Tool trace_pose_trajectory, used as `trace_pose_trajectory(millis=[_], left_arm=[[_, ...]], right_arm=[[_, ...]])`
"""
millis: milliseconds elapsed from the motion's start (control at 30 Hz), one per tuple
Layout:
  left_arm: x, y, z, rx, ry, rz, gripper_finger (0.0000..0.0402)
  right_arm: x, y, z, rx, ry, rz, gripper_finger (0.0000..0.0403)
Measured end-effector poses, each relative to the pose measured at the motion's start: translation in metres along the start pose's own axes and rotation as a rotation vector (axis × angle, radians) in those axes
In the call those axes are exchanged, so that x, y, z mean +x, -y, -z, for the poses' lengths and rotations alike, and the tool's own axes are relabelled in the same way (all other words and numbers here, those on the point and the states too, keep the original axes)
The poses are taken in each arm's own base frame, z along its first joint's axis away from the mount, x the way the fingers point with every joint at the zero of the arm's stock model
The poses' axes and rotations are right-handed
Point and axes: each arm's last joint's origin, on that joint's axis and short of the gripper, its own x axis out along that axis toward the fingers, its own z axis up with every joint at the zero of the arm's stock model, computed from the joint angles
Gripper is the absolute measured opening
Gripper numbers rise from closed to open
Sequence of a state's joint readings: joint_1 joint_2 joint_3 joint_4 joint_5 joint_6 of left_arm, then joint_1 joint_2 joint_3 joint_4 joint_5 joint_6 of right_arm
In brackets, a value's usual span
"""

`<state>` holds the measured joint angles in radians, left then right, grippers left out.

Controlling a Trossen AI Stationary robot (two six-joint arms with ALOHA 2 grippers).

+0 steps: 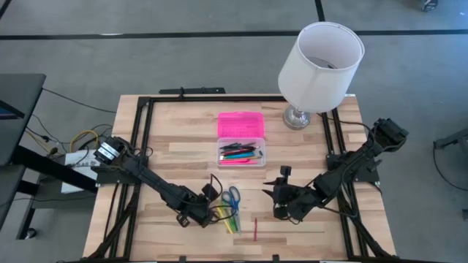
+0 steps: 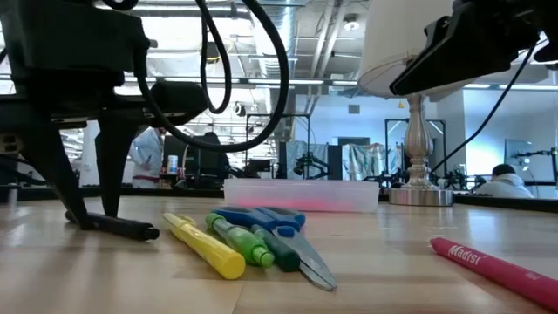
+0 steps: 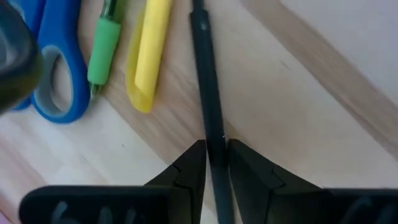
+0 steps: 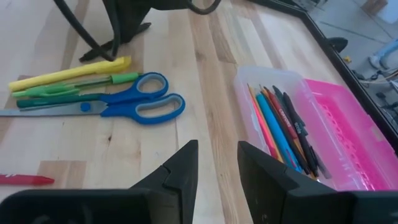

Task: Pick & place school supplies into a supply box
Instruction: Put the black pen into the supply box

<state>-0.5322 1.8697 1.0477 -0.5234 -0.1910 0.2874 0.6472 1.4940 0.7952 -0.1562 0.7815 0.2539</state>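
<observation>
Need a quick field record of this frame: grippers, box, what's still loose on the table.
left gripper: down at the table, fingers closed on thin black pen
right gripper: open, empty, hovering over bare wood
supply box: clear plastic case with open pink lid, several pens and pencils inside
loose items: blue-handled scissors, yellow marker, green pens, red pencil
other: white-shaded lamp at far right corner

Left tool (image 3: 216,163) pinches down at the table; right tool (image 4: 216,163) hovers, fingers parted.
</observation>
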Motion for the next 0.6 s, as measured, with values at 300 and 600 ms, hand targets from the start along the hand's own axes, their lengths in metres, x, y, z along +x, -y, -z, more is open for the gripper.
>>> trace_pose_trajectory(millis=[300,600], left_arm=[[-0.002,-0.012,0.003,-0.392,-0.046,0.085,0.0068],[-0.003,-0.016,0.005,-0.781,-0.094,0.171,0.0068]], right_arm=[[0.000,0.000,0.000,0.000,0.000,0.000,0.0107],[0.000,0.000,0.000,0.000,0.000,0.000,0.0107]])
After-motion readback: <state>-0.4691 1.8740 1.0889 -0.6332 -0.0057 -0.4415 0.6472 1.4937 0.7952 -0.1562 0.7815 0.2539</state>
